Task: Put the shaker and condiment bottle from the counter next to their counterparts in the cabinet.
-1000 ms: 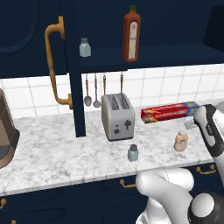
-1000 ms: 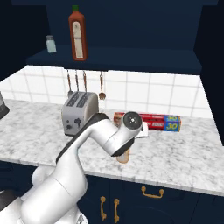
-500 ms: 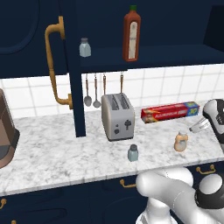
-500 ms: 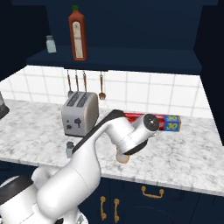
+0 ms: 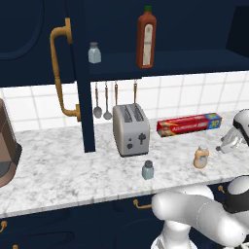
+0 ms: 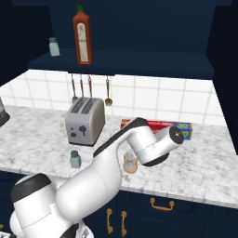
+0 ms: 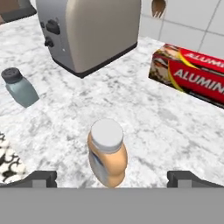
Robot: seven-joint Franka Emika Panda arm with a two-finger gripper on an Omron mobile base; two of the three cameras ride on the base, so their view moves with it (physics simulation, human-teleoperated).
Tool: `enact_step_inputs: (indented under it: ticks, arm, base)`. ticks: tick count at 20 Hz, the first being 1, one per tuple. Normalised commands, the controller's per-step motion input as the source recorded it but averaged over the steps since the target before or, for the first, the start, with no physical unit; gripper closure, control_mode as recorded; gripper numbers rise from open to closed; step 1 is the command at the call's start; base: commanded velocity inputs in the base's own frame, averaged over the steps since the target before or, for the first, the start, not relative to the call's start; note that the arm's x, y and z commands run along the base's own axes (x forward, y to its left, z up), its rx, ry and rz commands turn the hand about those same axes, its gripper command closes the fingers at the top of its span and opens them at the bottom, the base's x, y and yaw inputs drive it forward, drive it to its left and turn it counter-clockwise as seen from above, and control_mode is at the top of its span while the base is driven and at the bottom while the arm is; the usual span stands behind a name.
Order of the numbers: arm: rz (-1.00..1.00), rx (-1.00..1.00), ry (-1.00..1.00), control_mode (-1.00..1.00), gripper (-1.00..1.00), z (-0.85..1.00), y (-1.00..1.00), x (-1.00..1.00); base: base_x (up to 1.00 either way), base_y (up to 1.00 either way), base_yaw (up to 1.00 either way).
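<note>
The condiment bottle (image 7: 107, 153), tan-orange with a white cap, stands upright on the marbled counter (image 7: 144, 113) just ahead of my open gripper (image 7: 113, 179), in line with the gap between its fingertips (image 7: 41, 179). From the base, the condiment bottle (image 5: 201, 157) sits left of the gripper (image 5: 224, 146); my arm partly covers the bottle (image 6: 130, 162). The shaker (image 5: 148, 169) (image 7: 19, 87) stands in front of the toaster. On the cabinet shelf (image 5: 160, 61) stand the counterparts: a pale shaker (image 5: 94, 52) and a tall red-brown bottle (image 5: 146, 36).
A silver toaster (image 5: 131, 129) stands at the middle of the counter, a red foil box (image 5: 188, 124) lies along the tiled wall to its right. Utensils (image 5: 106, 99) hang under the shelf. The cabinet door with a brass handle (image 5: 62, 73) stands open. A brown appliance (image 5: 7, 151) is far left.
My forearm and wrist have swung to the right over the counter's front. The jaws stay open. Bottle, shaker and toaster have not moved.
</note>
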Motion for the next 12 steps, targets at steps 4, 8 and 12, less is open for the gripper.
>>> enact_step_inputs:
  ticks: [4, 8, 12]
  arm:
    - [0.19, 0.00, -0.04, -1.00, -1.00, -0.12, 0.00, 0.00]
    - [0.18, 0.00, -0.03, -1.00, -1.00, -0.12, 0.00, 0.00]
    - [0.10, 0.00, -0.07, -1.00, -1.00, -0.04, 0.00, 0.00]
  base:
    - [0.00, 0.00, 0.00]
    - [0.00, 0.00, 0.00]
    - [0.00, 0.00, 0.00]
